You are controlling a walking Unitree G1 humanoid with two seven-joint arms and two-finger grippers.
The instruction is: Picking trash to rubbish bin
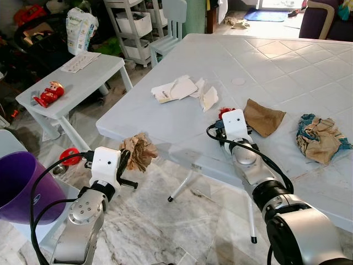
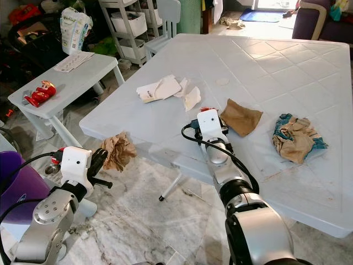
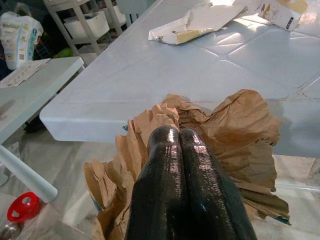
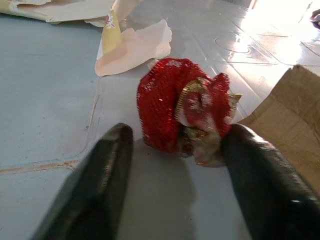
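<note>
1. Off the near-left corner of the big pale table [image 1: 182,138], the left gripper [image 1: 126,165] holds a crumpled brown paper wad [image 1: 139,151] out over the marble floor. Its two black fingers [image 3: 180,170] are pressed together on the paper, so the wad hangs free of any surface.
2. Low at the robot's left stands the purple rubbish bin [image 1: 16,185]. The wad is beside it, not above it, so I judge the carry to the bin not yet finished.
3. On the table top, the right gripper [image 4: 175,150] lies low with its fingers spread wide. A red mesh trash ball [image 4: 182,117] sits between the two tips, just ahead of them and touching the right one. The stance suggests a grasp being lined up.
4. Just beside the ball on its right lies a flat brown cardboard scrap [image 1: 263,117], close to one finger; closing could catch its edge.
5. Further trash waits on the table: torn white papers [image 1: 182,90] beyond the ball, and a brown-and-teal bundle [image 1: 319,136] well apart to the right.
</note>
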